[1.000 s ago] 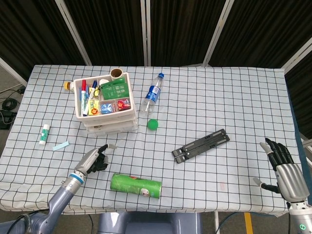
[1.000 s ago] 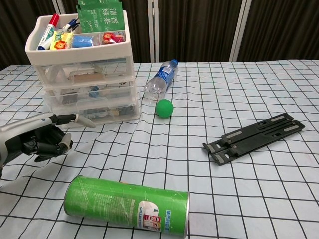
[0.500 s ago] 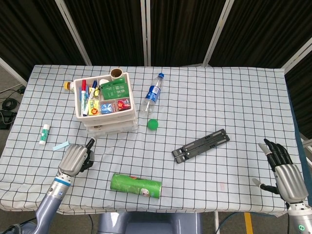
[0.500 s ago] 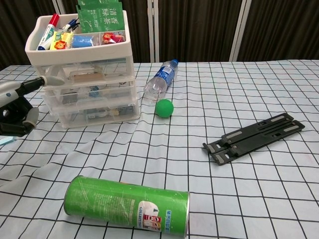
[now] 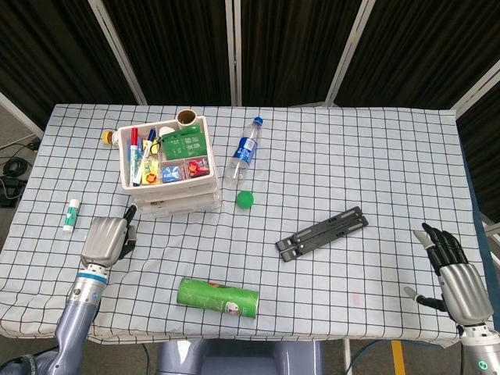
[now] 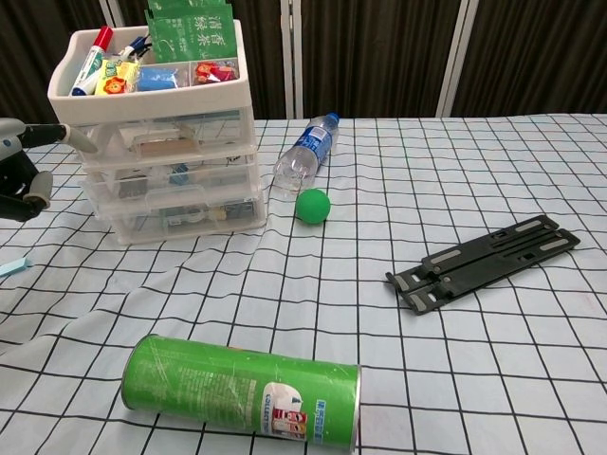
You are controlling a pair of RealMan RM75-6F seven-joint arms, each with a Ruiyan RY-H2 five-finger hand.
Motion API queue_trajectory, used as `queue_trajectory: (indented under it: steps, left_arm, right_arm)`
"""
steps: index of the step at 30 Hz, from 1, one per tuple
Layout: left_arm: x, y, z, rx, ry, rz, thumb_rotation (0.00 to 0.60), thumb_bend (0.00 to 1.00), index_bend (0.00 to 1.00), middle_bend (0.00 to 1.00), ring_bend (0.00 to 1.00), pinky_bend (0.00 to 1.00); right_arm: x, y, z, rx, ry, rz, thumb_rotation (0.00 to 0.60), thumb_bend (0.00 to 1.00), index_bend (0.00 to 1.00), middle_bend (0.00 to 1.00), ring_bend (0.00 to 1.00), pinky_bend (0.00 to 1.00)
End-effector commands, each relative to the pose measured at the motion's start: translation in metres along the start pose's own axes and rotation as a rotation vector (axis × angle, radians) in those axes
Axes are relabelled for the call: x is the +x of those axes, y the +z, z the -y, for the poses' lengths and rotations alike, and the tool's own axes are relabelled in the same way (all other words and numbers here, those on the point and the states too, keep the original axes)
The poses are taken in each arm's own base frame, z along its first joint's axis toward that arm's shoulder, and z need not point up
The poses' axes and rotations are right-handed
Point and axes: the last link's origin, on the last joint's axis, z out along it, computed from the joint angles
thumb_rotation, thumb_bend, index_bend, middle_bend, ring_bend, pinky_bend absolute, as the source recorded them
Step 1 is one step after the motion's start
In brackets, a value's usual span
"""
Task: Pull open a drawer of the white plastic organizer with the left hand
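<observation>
Tablecloth (image 5: 328,168) is white, black-gridded, before dark curtains (image 5: 289,47).

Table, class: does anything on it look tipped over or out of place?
Yes. The green can lies on its side near the front edge, and the water bottle lies flat beside the white organizer. A green ball sits loose.

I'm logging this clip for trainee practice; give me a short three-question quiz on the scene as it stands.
1. True or false: a drawer of the white plastic organizer is pulled out.
2. What lies nearest the clear plastic water bottle: A green ball, B black folding stand, C green cylindrical can?
3. Which hand is close to the organizer?

Key: 1 false, all drawers look closed. 2 A, the green ball. 3 the left hand; the right hand is at the table's right side.
</observation>
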Motion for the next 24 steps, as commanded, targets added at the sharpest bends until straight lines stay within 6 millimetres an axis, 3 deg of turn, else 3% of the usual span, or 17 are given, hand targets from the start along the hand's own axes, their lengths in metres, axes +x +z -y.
queue_trajectory:
  steps: [1, 24]
  left_arm:
    - [-0.001, 0.007, -0.002, 0.01, -0.005, 0.026, 0.6, 0.86, 0.18, 0.87, 0.86, 0.86]
    - [-0.014, 0.024, 0.0, 0.049, -0.045, 0.115, 0.6, 0.86, 0.26, 0.87, 0.86, 0.86]
  right_arm:
    - [0.0, 0.0, 0.0, -0.001, 0.001, -0.001, 0.6, 0.01, 0.0, 0.0, 0.0, 0.0]
    - [0.0, -0.001, 0.0, 0.001, 0.0, 0.006, 0.6, 0.01, 0.0, 0.0, 0.0, 0.0]
